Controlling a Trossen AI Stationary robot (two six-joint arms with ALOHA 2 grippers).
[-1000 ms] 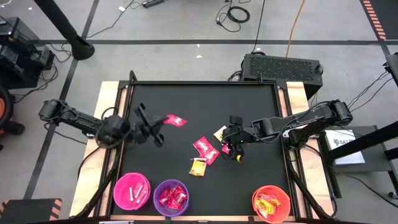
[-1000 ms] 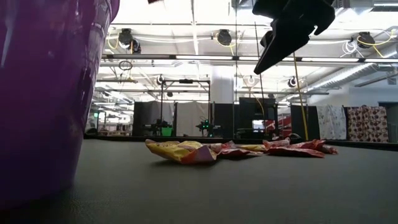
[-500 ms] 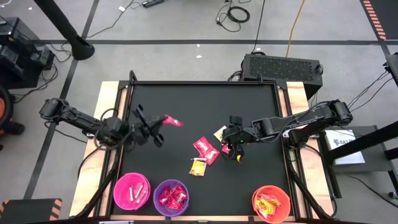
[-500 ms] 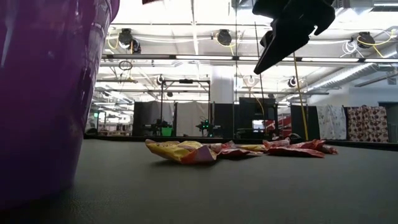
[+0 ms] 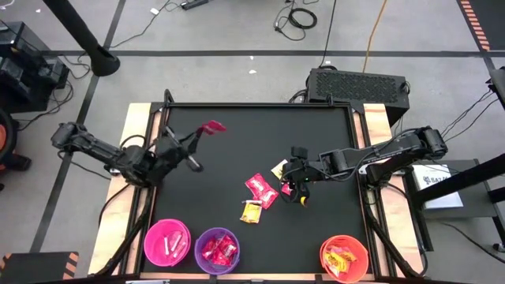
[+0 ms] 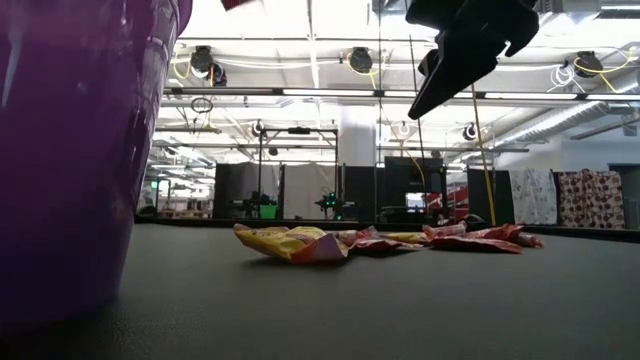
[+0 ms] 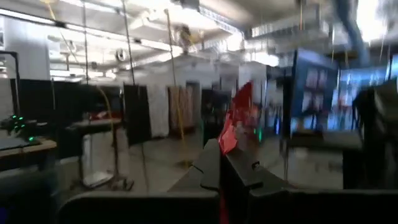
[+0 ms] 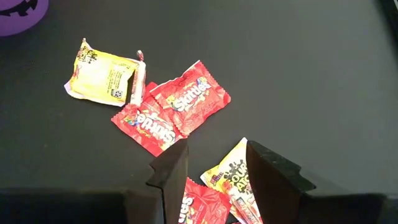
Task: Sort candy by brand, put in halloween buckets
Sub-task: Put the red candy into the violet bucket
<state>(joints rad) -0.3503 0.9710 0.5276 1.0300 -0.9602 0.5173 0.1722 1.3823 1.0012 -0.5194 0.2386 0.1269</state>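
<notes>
Left gripper point(image 5: 199, 134) clamps one red packet point(image 5: 214, 125); right gripper point(image 5: 297, 192) open; three buckets point(image 5: 166, 241).

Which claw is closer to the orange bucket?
The right claw, up-left of the orange bucket over loose candy. The left claw is far across the table, holding a red packet.

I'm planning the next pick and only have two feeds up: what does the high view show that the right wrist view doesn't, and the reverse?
Only the high view shows the left gripper shut on a red packet above the table's far left, plus the pink bucket and orange bucket, each with candy inside. Only the right wrist view shows the wrapper print: two red Skittles packets overlapping, with a small pale roll between them and a yellow packet. Both show the right gripper open over the loose candy and part of the purple bucket.
</notes>
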